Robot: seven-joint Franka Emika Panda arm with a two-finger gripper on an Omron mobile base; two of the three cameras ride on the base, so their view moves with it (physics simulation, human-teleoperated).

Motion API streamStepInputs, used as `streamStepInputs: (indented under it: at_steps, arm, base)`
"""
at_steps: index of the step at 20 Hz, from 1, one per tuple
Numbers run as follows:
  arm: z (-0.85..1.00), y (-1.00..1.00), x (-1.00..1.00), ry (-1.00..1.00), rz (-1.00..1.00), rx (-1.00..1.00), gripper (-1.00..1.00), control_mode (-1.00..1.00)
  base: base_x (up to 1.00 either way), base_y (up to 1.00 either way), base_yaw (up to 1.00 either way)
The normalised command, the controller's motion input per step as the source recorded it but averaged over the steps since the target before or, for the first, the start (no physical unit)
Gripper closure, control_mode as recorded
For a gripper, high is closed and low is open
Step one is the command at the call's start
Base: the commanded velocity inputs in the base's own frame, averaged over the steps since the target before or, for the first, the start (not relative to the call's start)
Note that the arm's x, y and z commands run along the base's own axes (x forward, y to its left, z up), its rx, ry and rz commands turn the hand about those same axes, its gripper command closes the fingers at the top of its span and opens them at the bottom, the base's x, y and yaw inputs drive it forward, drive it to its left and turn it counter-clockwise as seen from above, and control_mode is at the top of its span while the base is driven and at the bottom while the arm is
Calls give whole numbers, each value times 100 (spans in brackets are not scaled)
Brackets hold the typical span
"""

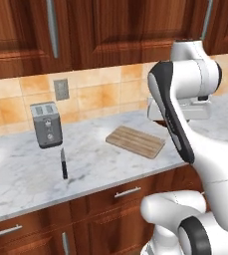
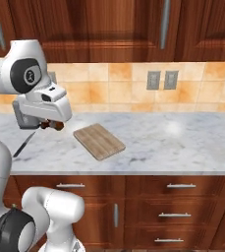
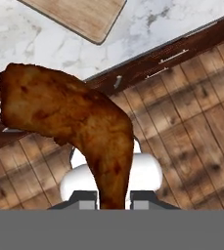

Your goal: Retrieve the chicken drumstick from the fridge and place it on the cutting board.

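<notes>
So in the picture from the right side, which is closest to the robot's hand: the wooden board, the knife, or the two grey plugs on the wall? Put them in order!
Measured from the gripper, which holds the chicken drumstick:
1. The cutting board, on the counter just right of the hand.
2. The knife, lying on the counter down to its left; nearly as near as the board, so that's a close call.
3. The two wall outlets, up on the tiles, far right.

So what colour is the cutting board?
Light brown wood with visible grain on the cutting board, clearest in the right base view.
</notes>
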Motion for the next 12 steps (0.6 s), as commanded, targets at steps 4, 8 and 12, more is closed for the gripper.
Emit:
streamStepInputs:
  at_steps: [4, 8, 12]
  arm:
    - [-3, 3, 3, -6, 0, 0, 100, -100]
    - [-20, 0, 7, -10, 0, 3, 100, -100]
    - [-53, 0, 20, -3, 0, 8, 100, -100]
  base:
    - [8, 9, 0]
    - [0, 0, 0]
    - [0, 0, 0]
